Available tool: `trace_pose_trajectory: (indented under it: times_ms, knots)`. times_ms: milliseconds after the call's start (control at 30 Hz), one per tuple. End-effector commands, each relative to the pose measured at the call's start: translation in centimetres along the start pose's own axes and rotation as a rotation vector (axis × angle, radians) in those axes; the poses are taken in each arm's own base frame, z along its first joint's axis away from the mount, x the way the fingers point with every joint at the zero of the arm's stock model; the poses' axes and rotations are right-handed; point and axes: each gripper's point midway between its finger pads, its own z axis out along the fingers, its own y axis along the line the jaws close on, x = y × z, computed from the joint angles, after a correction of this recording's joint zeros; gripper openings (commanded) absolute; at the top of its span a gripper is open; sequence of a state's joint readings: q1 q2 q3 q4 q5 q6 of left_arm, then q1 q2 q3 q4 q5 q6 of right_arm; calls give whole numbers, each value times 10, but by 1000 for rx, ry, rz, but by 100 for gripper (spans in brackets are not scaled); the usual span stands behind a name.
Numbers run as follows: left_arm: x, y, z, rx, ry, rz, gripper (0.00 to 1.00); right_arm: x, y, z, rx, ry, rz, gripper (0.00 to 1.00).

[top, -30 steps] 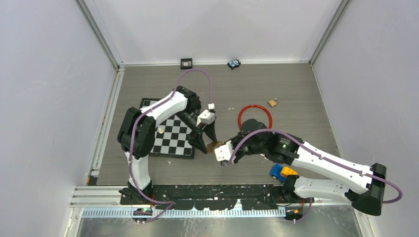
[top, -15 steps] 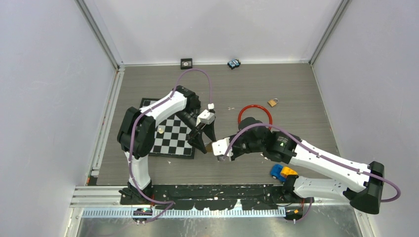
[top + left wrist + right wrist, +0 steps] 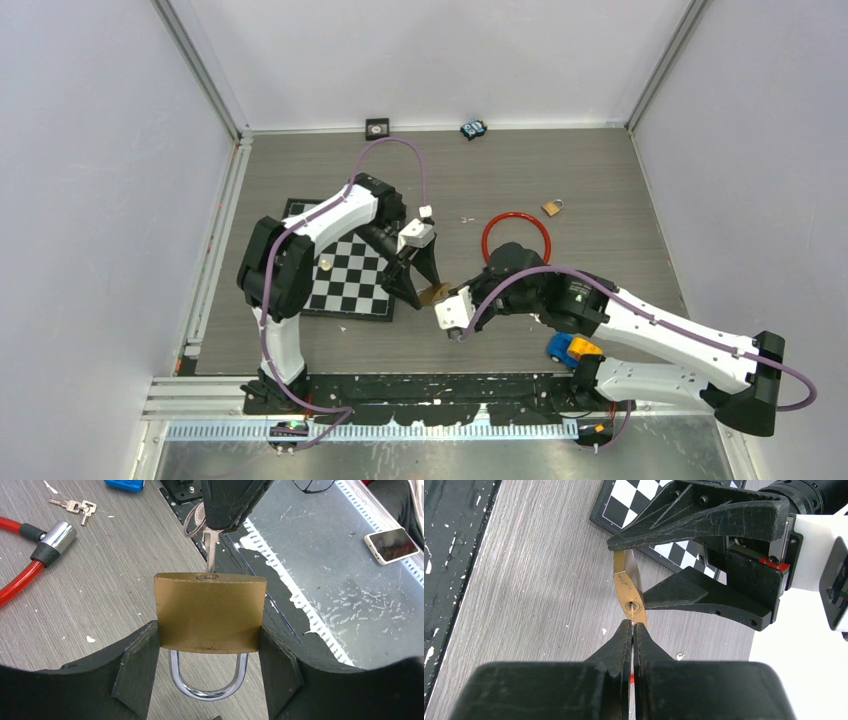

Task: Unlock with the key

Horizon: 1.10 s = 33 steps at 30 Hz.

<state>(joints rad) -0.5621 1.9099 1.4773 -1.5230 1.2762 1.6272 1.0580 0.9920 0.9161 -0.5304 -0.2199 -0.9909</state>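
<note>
Brass padlock [image 3: 210, 612] is off the table, clamped across its body by the left gripper [image 3: 210, 632], one black finger [image 3: 137, 667] on each narrow side

Shackle [image 3: 208, 680] points back at the left wrist camera, keyway face points away toward the right arm; can't tell if the shackle is latched

Key [image 3: 210, 547] is in line with the keyway, tip just inside it, most of the blade still showing. Key ring [image 3: 192, 522] hangs at the key's head

Right gripper [image 3: 633, 630] has its jaws pressed together on the key head; in the right wrist view only a short bit of blade shows between the fingertips and the keyhole

In the top view the padlock [image 3: 434, 293] sits between the two arms, just off the right edge of the chessboard [image 3: 350, 280], near the front of the table [image 3: 500, 170]. Left gripper comes at it from the board side, right gripper from the front right

Around it:
- red cable lock [image 3: 516, 237] lies looped on the table just behind the right wrist, chrome end visible in the left wrist view
- spare keys [image 3: 75, 505] lie flat beside the cable lock
- small brass lock [image 3: 551, 207] lies further back right, apart from the loop
- blue and yellow toy car [image 3: 572, 349] sits at the front edge, partly under the right arm
- phone [image 3: 391, 545] lies on the metal surface beyond the table's front edge
</note>
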Motion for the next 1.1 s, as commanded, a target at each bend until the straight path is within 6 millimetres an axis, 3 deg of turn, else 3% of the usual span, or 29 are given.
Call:
trace_pose_trajectory:
  times_ms: [0, 1067]
  knots:
    - [-48, -29, 1, 21, -161, -147, 0, -8, -11, -8, 43, -21, -22, 1]
    - [-38, -27, 0, 20, -117, -119, 0, -17, -22, -13, 60, -23, 81, 1]
